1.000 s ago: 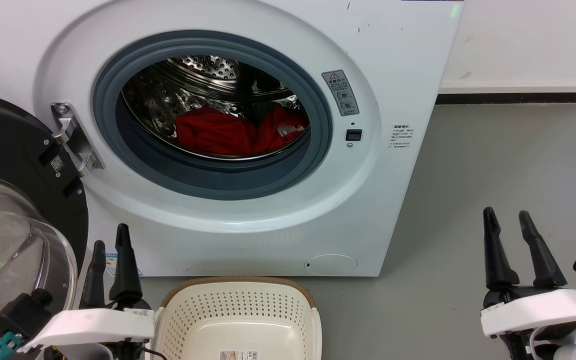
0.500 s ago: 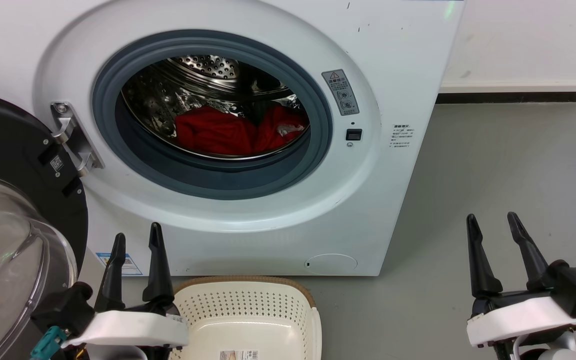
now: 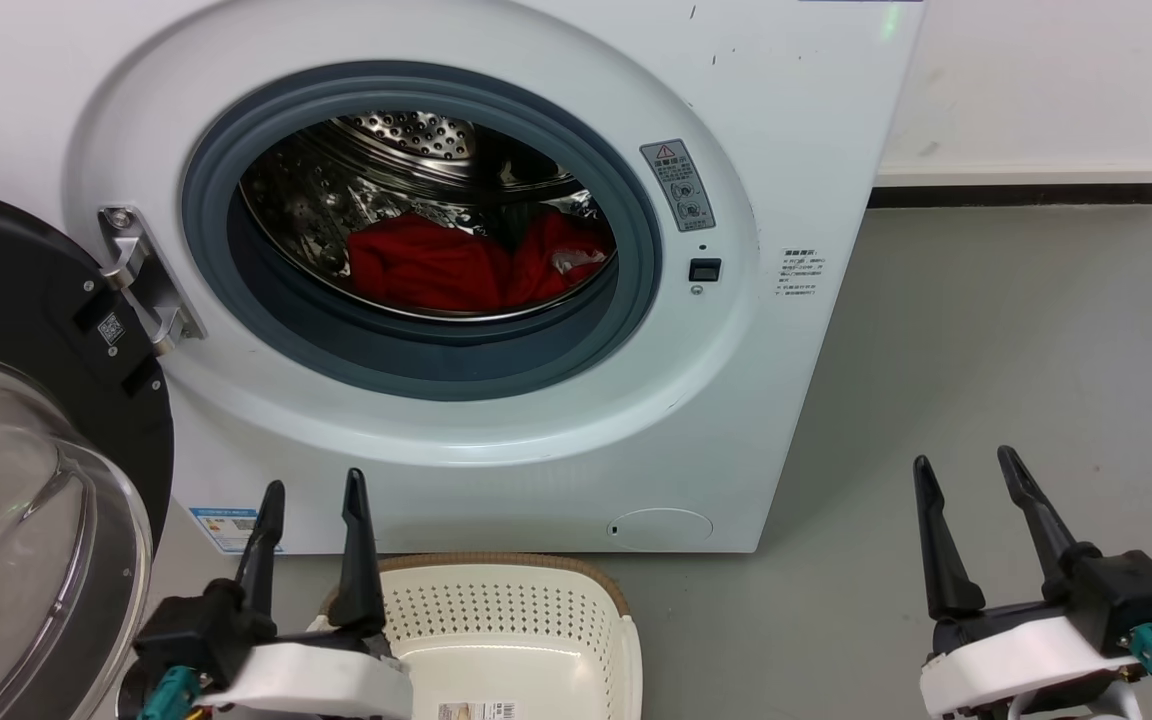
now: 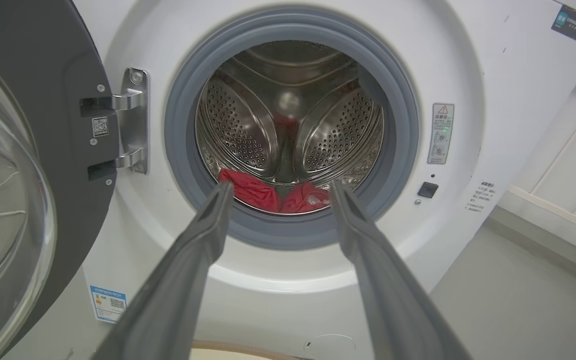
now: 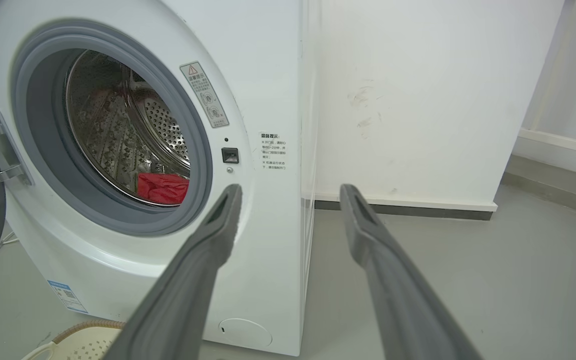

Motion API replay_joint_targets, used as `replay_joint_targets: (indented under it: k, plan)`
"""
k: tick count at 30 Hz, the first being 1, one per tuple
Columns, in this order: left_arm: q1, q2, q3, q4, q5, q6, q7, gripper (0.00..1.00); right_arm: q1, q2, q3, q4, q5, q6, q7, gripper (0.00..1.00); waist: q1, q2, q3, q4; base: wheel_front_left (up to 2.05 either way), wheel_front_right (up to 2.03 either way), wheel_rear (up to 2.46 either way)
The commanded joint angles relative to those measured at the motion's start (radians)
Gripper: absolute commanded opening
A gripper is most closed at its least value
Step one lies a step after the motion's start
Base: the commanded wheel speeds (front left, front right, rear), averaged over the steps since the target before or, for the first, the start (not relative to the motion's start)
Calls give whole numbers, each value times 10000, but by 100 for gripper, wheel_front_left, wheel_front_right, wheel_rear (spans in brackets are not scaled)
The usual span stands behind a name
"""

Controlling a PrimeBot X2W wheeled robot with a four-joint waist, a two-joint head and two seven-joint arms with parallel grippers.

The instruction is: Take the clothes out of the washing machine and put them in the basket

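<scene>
Washing machine [image 3: 786, 150]: white front-loader on the floor, porthole unobstructed. Its door [image 3: 36, 300] is swung wide to the robot's left, with the clear bulge close beside the left arm. Risk: a left-arm reach that swings outward could strike the door or its hinge.

Drum [image 3: 406, 135]: shiny and perforated. The grey rubber rim [image 3: 416, 365] forms a deep lip under the opening. Risk: fabric dragged low across that lip may catch, slip from a shallow pinch and fall short onto the floor.

Basket [image 3: 506, 620]: on the floor directly below the porthole, nothing in the part that shows. It looks light. Risk: an arm passing low could nudge it out from under the drop line.

Clothes [image 3: 431, 265]: a red heap at the bottom of the drum, none taken out yet. Whether it is one garment or two cannot be told from the folds. The pale patch at its right edge is too small to read. Risk: a pinch on one fold may lift a single piece, or two tangled, with a tail trailing over the lip.

Left gripper [image 3: 314, 480], right gripper [image 3: 964, 456]: both low, well short of the porthole, fingers spread, holding nothing. The left hangs over the basket's left rim, and its wrist view frames the heap between the fingers. Risk: the long fingers could scrape the steel on entry if aimed too deep.
</scene>
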Motion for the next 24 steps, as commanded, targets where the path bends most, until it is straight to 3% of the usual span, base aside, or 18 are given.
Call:
replay_joint_targets:
  k: [1, 9, 24]
  plan:
    - [42, 19, -74, 35, 283, -86, -98, 100, 20, -47, 49, -24, -188, -3, -96, 100, 0, -1, 1, 2, 0, 0, 0]
    - [131, 24, -244, 1017, 1309, 2, -266, 100, 111, -48, 68, 470, -348, -4, -264, 100, 0, -1, -18, -22, 0, 0, 0]
    - [214, 52, -550, 1294, 2516, -40, -541, 100, 202, -57, 33, 1019, -1109, -3, -539, 100, 0, -1, -62, -86, 0, 0, 0]
